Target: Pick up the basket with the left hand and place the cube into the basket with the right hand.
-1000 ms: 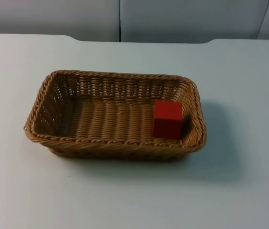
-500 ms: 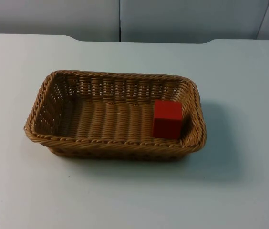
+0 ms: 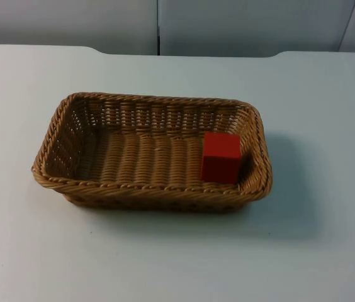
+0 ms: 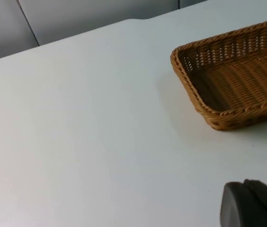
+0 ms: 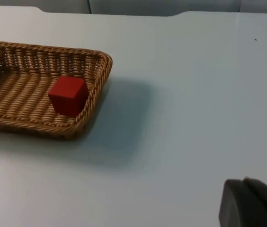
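Basket [image 3: 152,151] sits flat on white surface [image 3: 328,94], mid-frame in top view, long axis running L–R across the robot's front. Red cube [image 3: 221,157] already inside it, resting on the weave floor at the right end, close to the near rim and right wall.

Left hand: one fingertip [image 4: 252,205] visible, well apart from basket's left short end [image 4: 185,78]; basket lies ahead and off to one side. Spread or pressed together: can't tell.

Right hand: fingertip [image 5: 249,203] likewise well back; cube [image 5: 68,96] ahead, far side. Fingers' state can't tell.

Both arms waiting. Judgement: task looks done.

No labels, brands or writing seen.
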### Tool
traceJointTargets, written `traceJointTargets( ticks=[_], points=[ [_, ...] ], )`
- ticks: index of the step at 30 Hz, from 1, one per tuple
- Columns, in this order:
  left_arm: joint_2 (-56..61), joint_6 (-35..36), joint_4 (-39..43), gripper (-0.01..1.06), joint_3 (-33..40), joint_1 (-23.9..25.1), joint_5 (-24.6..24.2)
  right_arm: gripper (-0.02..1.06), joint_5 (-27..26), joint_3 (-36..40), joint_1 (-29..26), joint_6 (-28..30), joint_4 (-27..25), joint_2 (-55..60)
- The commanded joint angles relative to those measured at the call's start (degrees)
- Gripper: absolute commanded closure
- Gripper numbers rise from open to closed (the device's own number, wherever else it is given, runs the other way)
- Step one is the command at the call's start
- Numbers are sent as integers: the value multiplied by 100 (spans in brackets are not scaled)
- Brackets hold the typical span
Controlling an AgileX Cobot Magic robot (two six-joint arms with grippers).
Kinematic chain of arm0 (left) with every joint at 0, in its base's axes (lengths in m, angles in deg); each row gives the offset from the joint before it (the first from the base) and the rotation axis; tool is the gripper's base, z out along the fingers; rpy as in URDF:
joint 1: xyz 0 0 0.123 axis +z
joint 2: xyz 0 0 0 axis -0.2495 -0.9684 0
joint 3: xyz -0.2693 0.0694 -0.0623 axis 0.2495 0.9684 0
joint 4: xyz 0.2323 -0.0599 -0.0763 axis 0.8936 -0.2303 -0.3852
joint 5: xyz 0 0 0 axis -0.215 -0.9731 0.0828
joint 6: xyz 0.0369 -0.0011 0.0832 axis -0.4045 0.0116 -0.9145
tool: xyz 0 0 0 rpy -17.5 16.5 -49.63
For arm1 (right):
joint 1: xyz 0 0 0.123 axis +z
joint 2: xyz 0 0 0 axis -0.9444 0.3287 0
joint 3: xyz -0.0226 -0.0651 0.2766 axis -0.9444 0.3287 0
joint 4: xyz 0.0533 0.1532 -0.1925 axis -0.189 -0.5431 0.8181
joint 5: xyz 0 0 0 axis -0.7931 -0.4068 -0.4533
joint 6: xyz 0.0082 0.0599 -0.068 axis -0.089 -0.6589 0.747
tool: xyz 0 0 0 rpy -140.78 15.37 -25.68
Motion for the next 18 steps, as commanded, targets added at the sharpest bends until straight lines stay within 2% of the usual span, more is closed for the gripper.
traceJointTargets(
  ticks=[1,18],
  points=[
    [18,48,-5,105,35,-44,12,105,-70,49,13,46,0,-17],
    [18,146,48,105,35,-56,0,105,-70,49,13,46,0,-17]
  ],
)
